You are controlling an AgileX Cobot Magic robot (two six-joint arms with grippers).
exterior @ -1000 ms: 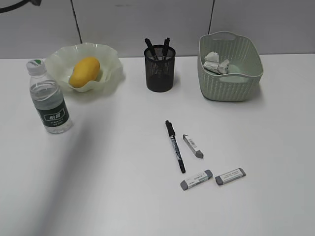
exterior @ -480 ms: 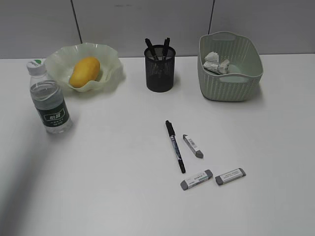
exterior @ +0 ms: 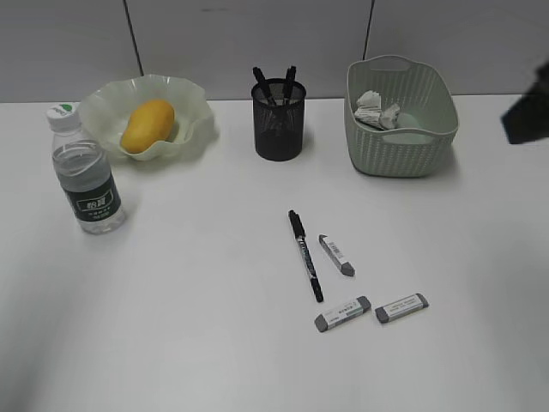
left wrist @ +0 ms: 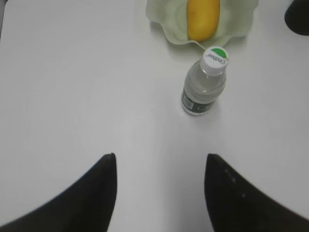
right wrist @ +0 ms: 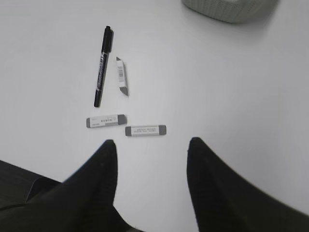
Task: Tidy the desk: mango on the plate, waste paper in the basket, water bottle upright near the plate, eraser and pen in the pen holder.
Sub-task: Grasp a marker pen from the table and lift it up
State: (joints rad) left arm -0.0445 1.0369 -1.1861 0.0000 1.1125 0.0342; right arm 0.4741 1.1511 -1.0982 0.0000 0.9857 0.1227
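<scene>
Four bits are left loose on the tabletop (exterior: 171,283): pen (right wrist: 102,66) and erasers (right wrist: 145,130). Right fingers (right wrist: 106,159), spread wide and empty, are best centred over the pen first; left fingers (left wrist: 108,174) are open, empty too.

We see even, diffuse light over the white desk (exterior: 214,343), bright without hard glare. Shadows are soft and short: a faint one hugs the base of the pen holder (exterior: 279,120), and a dim grey wash spreads at the desk's near left corner. At the exterior view's right edge a dark shape is blurred beyond recognition. Both wrist views look soft, their near dark fingers (left wrist: 91,198) out of focus
</scene>
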